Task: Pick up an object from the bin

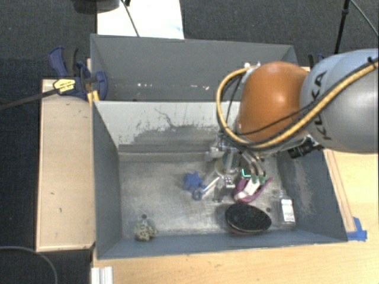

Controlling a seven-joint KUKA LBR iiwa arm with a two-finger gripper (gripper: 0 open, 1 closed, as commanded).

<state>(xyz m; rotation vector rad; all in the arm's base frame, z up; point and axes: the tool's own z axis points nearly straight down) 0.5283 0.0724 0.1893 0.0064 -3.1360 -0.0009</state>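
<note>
My gripper (223, 171) hangs low over the middle of the bin floor, under the arm's orange cover. A small blue plastic piece (192, 181) lies just to its left, close to the gripper's lower end. On its right sits a purple, white and green thing (249, 186), partly hidden by the gripper. A black round disc (247, 218) lies flat below the gripper, near the bin's front wall.
A small white and silver item (287, 210) lies at the right of the floor. A grey-olive lump (144, 230) rests in the front left corner. The arm and its cables cover the bin's right rear part.
</note>
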